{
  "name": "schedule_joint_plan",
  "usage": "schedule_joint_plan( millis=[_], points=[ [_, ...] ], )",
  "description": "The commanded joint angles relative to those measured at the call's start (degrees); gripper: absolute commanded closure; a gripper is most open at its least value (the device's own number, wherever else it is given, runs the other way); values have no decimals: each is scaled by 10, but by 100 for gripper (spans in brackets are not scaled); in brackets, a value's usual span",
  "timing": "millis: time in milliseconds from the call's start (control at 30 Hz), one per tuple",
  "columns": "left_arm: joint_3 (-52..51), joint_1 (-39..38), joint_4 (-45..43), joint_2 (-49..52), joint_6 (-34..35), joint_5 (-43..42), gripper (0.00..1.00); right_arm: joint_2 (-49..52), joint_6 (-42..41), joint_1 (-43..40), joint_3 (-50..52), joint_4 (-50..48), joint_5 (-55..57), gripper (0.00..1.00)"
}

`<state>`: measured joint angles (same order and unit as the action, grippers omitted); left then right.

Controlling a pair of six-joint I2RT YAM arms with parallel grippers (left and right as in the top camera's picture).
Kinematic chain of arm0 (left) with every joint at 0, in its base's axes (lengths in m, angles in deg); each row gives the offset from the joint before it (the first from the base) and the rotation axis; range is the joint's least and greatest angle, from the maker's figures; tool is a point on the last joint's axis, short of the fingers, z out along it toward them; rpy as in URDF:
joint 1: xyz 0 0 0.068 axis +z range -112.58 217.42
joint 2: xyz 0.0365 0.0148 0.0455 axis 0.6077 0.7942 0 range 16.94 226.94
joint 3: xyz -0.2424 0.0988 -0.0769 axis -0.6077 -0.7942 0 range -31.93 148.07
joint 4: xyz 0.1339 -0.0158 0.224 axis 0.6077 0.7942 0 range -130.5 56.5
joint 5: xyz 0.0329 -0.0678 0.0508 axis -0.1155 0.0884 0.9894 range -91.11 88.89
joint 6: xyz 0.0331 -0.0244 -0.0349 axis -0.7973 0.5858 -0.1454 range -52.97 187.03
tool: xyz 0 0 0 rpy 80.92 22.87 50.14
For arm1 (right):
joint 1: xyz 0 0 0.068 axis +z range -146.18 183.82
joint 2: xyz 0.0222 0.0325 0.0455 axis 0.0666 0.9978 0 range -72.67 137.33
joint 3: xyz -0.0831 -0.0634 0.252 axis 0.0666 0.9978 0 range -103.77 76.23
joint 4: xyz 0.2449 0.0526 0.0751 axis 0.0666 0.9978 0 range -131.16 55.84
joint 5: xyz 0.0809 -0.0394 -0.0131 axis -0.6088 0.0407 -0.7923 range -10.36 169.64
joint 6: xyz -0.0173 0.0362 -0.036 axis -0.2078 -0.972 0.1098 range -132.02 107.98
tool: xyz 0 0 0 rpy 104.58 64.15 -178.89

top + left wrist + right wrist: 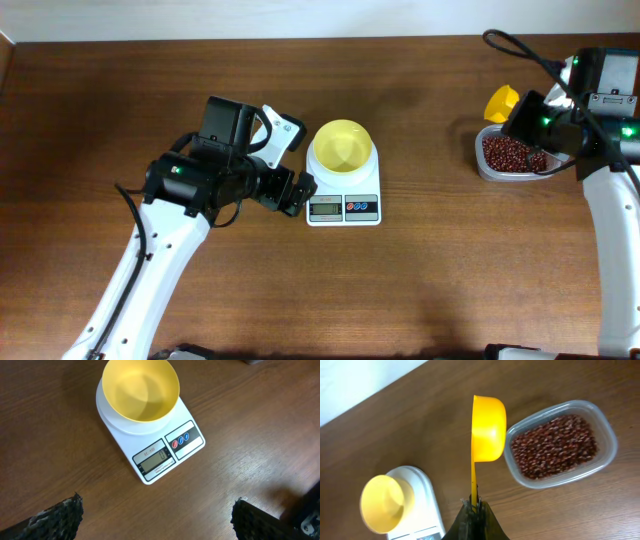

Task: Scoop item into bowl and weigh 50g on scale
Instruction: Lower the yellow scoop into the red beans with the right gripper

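The pale yellow bowl (343, 145) stands empty on the white scale (343, 207), also seen in the left wrist view, bowl (140, 390) on scale (155, 460). The reddish-brown beans (512, 153) fill a clear container (487, 165) at the right; beans (554, 446) also show in the right wrist view. My right gripper (474, 505) is shut on the handle of a bright yellow scoop (488, 427), held on its side near the container's far left corner. My left gripper (157, 515) is open and empty, just left of the scale's front (297, 195).
The clear container (607, 455) sits near the table's right side. The table's far edge meets a white wall (355, 380). Bare wood lies between the scale and the container.
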<state>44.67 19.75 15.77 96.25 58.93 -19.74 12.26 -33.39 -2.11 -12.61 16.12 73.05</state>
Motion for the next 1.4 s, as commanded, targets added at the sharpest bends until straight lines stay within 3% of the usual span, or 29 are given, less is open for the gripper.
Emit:
schedule_joint_plan(
  millis=[0,67,200,333,700,1200,1367],
  points=[
    [-6,-1,-1,5,-12,-4,1,-5,93,-10,-6,0,30,96],
    [-6,-1,-1,5,-12,-4,1,-5,168,-10,-6,3,33,96],
    [-6,-1,-1,5,-12,-4,1,13,183,-9,-6,9,195,96],
    [-6,-1,0,5,-12,-4,1,52,231,-10,-6,60,207,96],
    [-6,-1,-1,5,-12,-4,1,145,256,-40,-4,53,223,96],
    [-6,-1,-1,5,-12,-4,1,205,257,-52,-1,41,51,96],
    [-6,-1,-1,5,-12,-4,1,205,257,-142,0,43,-101,96]
  ],
)
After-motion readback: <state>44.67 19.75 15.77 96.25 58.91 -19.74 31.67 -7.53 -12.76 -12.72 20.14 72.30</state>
